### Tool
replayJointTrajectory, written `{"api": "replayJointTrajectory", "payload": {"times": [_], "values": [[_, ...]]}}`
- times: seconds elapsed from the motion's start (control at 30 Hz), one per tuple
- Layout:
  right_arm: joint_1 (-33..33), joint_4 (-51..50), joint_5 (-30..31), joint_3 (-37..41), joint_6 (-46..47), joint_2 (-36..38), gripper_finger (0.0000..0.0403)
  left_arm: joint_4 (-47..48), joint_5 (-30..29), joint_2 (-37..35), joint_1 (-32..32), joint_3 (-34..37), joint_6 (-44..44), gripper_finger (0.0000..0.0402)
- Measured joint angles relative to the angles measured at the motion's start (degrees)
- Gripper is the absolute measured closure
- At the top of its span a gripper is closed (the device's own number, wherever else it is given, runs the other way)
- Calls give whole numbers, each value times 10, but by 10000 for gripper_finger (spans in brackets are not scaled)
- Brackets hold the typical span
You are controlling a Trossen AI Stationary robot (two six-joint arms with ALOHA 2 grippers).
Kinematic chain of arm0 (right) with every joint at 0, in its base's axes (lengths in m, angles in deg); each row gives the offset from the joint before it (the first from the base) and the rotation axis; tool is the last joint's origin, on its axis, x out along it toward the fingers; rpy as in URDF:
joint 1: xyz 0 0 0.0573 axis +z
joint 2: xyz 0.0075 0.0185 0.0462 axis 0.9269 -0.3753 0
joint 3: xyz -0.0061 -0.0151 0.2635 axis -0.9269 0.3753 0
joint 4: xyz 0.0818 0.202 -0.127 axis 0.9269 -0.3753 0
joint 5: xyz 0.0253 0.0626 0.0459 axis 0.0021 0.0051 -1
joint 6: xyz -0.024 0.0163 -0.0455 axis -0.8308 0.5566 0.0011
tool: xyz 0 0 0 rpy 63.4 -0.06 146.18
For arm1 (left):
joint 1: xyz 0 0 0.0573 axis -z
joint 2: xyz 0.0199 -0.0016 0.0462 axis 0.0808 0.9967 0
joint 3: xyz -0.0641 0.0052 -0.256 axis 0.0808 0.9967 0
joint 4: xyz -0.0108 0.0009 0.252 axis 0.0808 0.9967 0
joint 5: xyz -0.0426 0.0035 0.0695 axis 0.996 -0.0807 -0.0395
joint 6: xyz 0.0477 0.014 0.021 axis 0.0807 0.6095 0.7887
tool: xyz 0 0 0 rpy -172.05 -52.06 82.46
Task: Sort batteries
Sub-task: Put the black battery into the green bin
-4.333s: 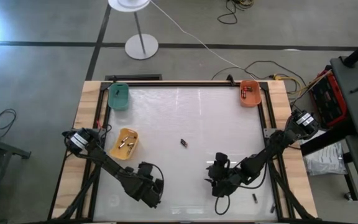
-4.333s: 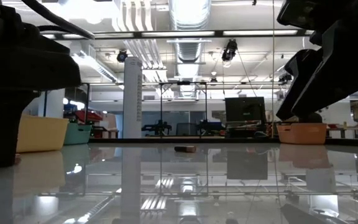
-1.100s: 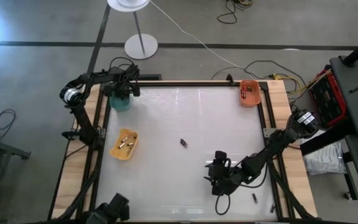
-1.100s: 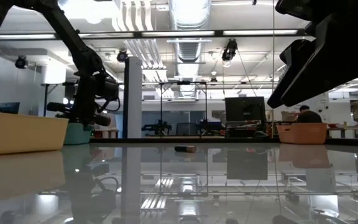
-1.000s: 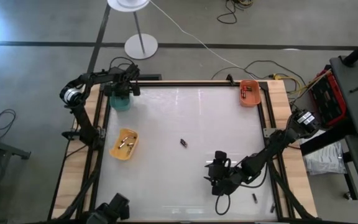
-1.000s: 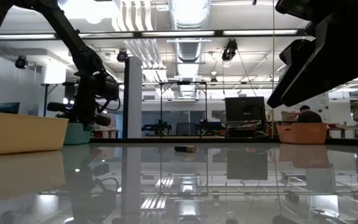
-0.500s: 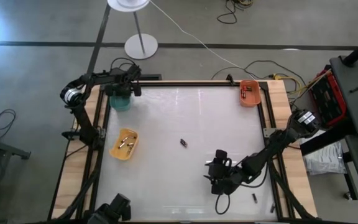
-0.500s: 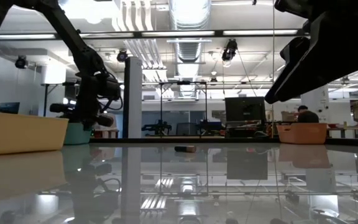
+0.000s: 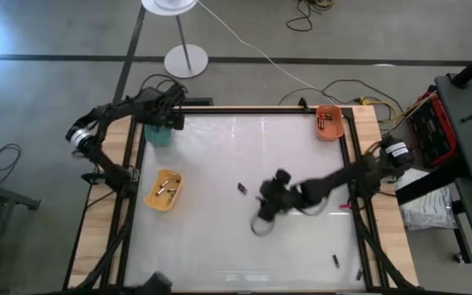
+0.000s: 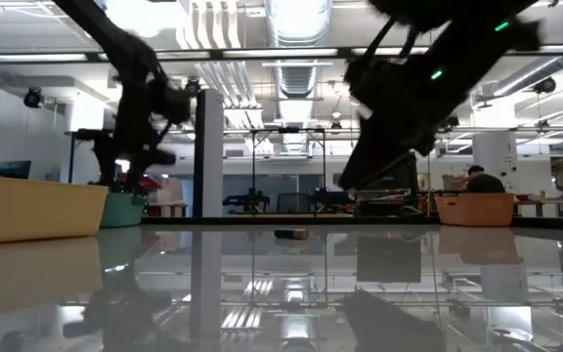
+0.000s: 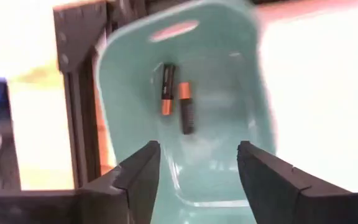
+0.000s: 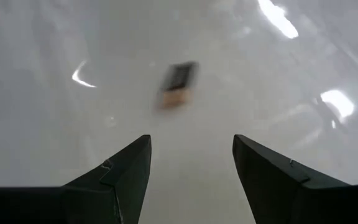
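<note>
Table centre lies open around one battery (image 9: 242, 188). Bins stand at the edges: green (image 9: 157, 133), yellow (image 9: 163, 189), orange (image 9: 329, 123).

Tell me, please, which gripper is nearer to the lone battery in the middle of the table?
The right gripper: it is just beside the battery, open and pointing at it. The left gripper is far off, above the green bin.
</note>
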Motion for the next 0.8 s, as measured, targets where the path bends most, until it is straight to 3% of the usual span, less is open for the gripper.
{"api": "replayJointTrajectory", "payload": {"times": [0.1, 0.2, 0.3, 0.4, 0.53, 0.6, 0.8], "values": [[-68, -5, -30, 0, -6, -1, 184, -2, -3, -76, 51, 13, 16, 199], [-107, -15, -32, 0, -5, 3, 184, -51, -11, -153, 145, 59, 5, 196], [-116, -11, -31, 0, 1, 9, 184, -183, -21, -222, 278, 135, -6, 196], [-107, -10, -32, 0, 8, 9, 184, -408, -23, -254, 424, 225, -7, 196], [-95, 12, -32, 0, 7, 6, 184, -738, -49, -223, 585, 317, 46, 196], [-93, 24, -32, 0, -2, 2, 184, -846, -86, -184, 639, 338, 95, 196], [-92, 118, -27, 0, -73, -47, 184, -998, -123, -63, 703, 346, 164, 196]]}}
